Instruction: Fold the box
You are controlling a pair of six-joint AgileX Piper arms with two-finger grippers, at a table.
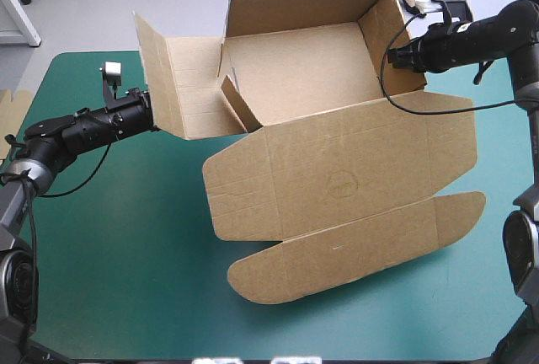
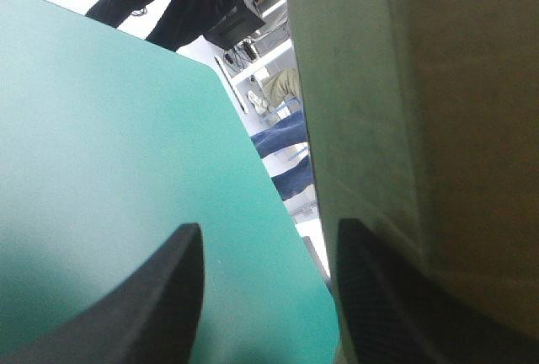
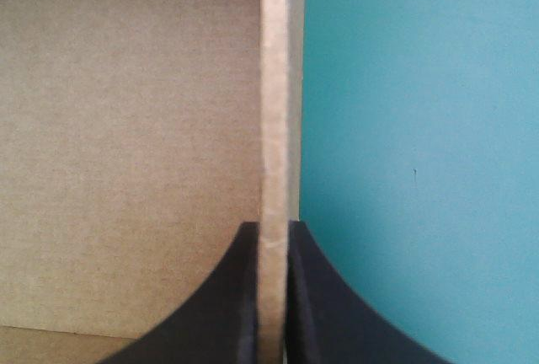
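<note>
Right hand (image 3: pixel 271 227) pinches box (image 1: pixel 337 170) wall edge; left hand (image 2: pixel 268 225) gapes alongside.

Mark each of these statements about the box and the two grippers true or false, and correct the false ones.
1. The right gripper is clamped on an upright wall of the box. True.
2. The left gripper is shut on the board. False: its fingers stand apart, with the board beside one of them.
3. The lid lies flat on the table, on the near side of the box. True.
4. The left side panel is raised and tucked in like the right one. False: it splays outward, away from the box floor.
</note>
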